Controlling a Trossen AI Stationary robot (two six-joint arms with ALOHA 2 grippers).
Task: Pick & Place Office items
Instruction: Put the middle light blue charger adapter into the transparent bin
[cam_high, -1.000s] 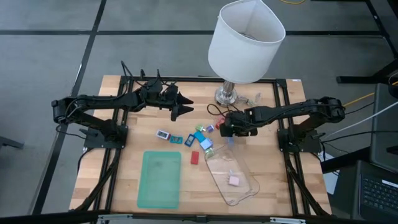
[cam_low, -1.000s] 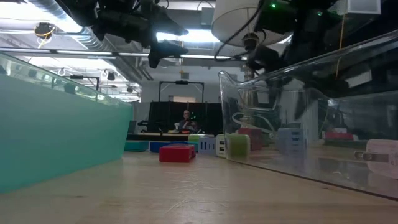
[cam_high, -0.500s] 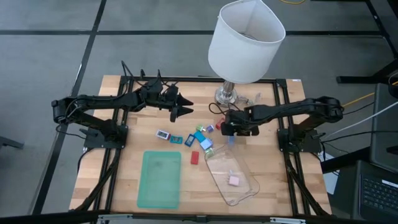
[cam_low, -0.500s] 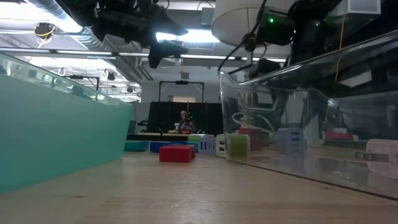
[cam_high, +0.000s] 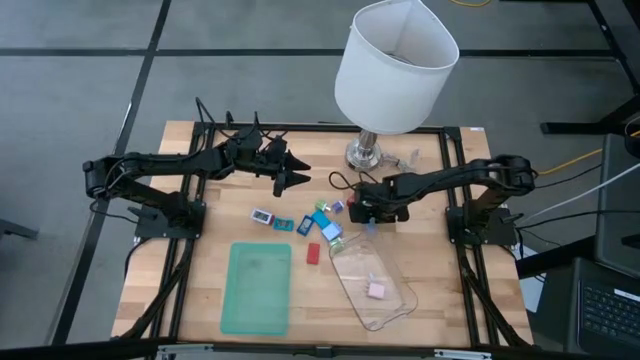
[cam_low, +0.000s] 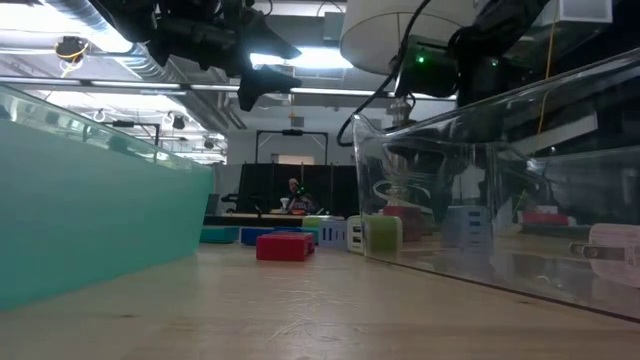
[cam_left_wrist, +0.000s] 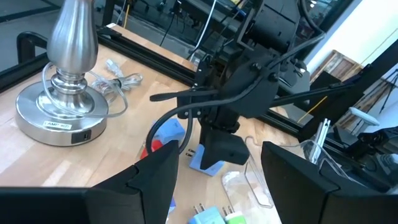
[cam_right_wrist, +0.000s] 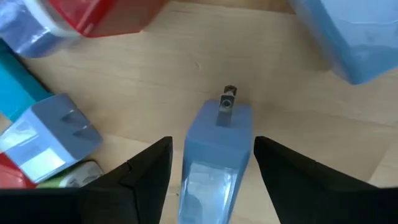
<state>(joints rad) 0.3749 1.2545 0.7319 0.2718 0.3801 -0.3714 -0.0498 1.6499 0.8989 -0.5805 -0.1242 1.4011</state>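
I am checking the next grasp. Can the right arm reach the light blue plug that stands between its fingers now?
Probably yes. The right hand is open, one finger on each side of the light blue plug. Nothing lies between them; the other pieces sit apart on the wooden table.

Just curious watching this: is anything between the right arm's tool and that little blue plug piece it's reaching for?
Nothing visible. The light blue plug piece already sits between the open fingers of the right tool, with only bare table around it.

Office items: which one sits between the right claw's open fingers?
The light blue plug piece, prongs pointing away, between the right claw fingers. The others lie outside the fingers.
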